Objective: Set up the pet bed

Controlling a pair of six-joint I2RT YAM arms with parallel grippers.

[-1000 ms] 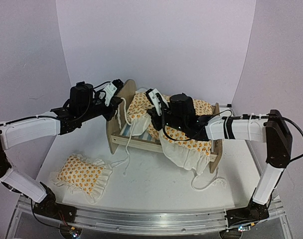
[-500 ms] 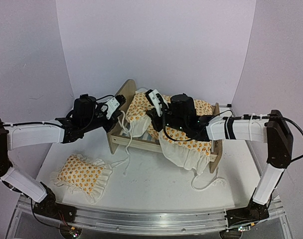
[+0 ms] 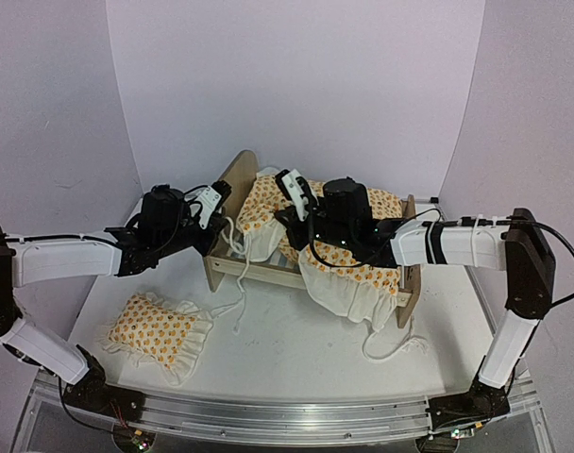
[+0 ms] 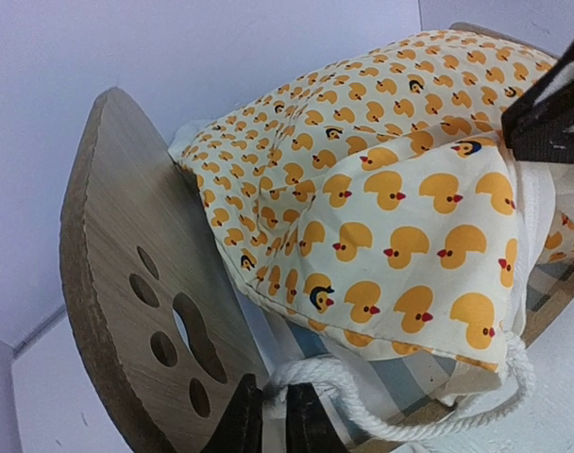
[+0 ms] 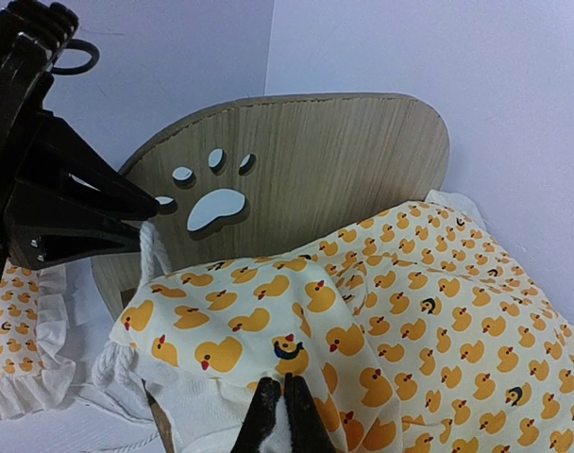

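The pet bed [image 3: 257,271] stands mid-table, its rounded headboard [image 3: 233,176] with a paw cutout at the left. A duck-print blanket [image 3: 367,247] lies bunched over it and hangs over the near rail; a strip of striped mattress [image 4: 414,376] shows beneath. My left gripper [image 3: 221,204] is beside the headboard [image 4: 126,283], its jaws [image 4: 275,420] barely apart with the blanket's white cord [image 4: 362,389] pinched between them. My right gripper [image 3: 285,201] is over the bed's head end, shut [image 5: 285,408] on a fold of the blanket [image 5: 410,311].
A small ruffled duck-print pillow [image 3: 157,330] lies on the table at the front left. Loose white cord [image 3: 396,347] trails on the table by the low footboard [image 3: 410,276]. Curved white walls close in the back and sides.
My left arm has sunk and drawn back a little beside the headboard, pulling the cord with it, and its jaws have eased slightly. The right arm has not moved.
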